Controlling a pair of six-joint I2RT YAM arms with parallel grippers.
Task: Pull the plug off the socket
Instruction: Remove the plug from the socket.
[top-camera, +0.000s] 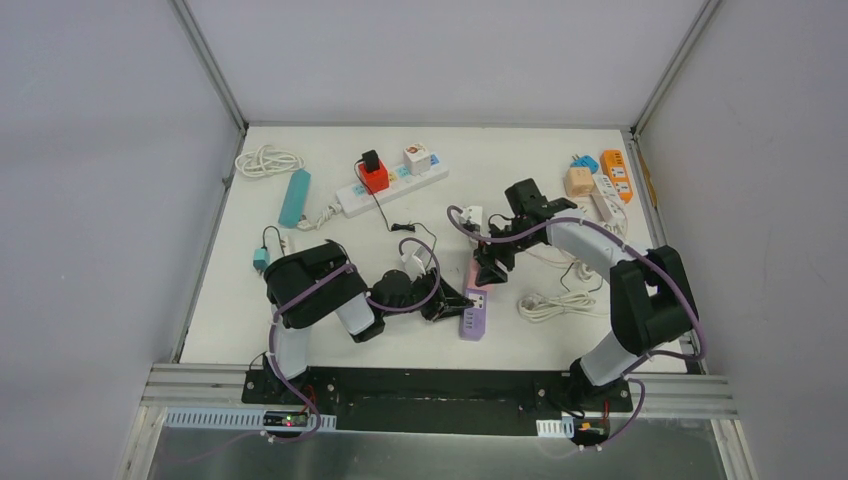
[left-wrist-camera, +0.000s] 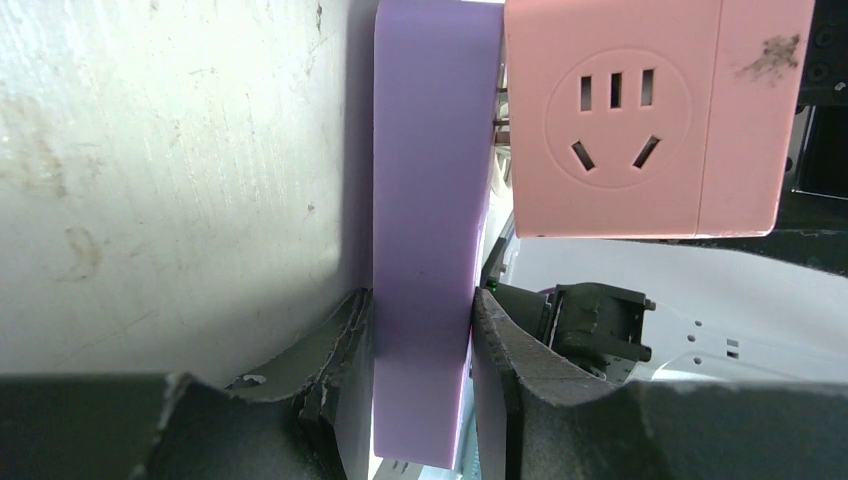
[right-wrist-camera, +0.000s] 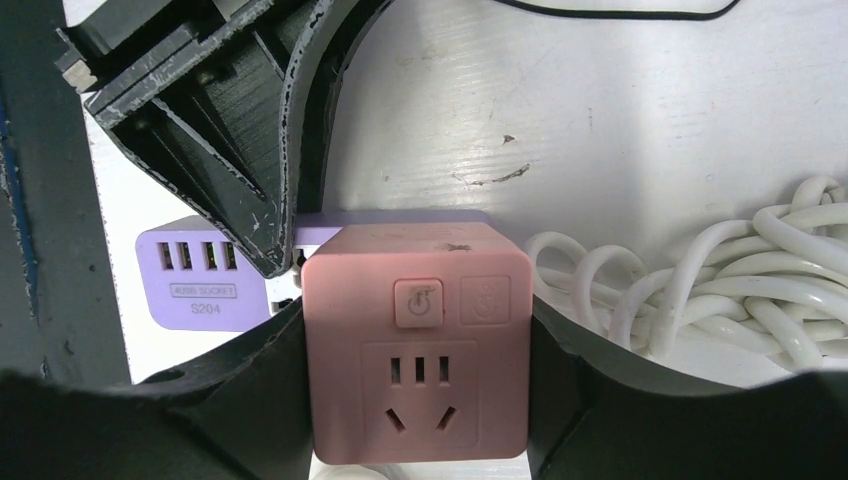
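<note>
A purple USB socket block (top-camera: 472, 318) lies near the table's front middle, with a pink cube plug (top-camera: 478, 275) at its far end. My left gripper (top-camera: 455, 305) is shut on the purple block (left-wrist-camera: 430, 200), one finger (left-wrist-camera: 335, 350) on each flat side. My right gripper (top-camera: 490, 270) is shut on the pink cube (right-wrist-camera: 415, 350), pads on its two sides. In the left wrist view the pink cube (left-wrist-camera: 640, 120) stands slightly off the purple block, with metal prongs showing in the thin gap. The purple block's label end (right-wrist-camera: 195, 275) shows behind the cube.
A white power strip (top-camera: 390, 185) with red and black plugs lies at the back. A teal block (top-camera: 294, 197) and a white cable coil (top-camera: 267, 160) are at the back left. Orange and white strips (top-camera: 615, 175) lie at the back right. A white cable (top-camera: 555, 303) (right-wrist-camera: 720, 290) lies beside the cube.
</note>
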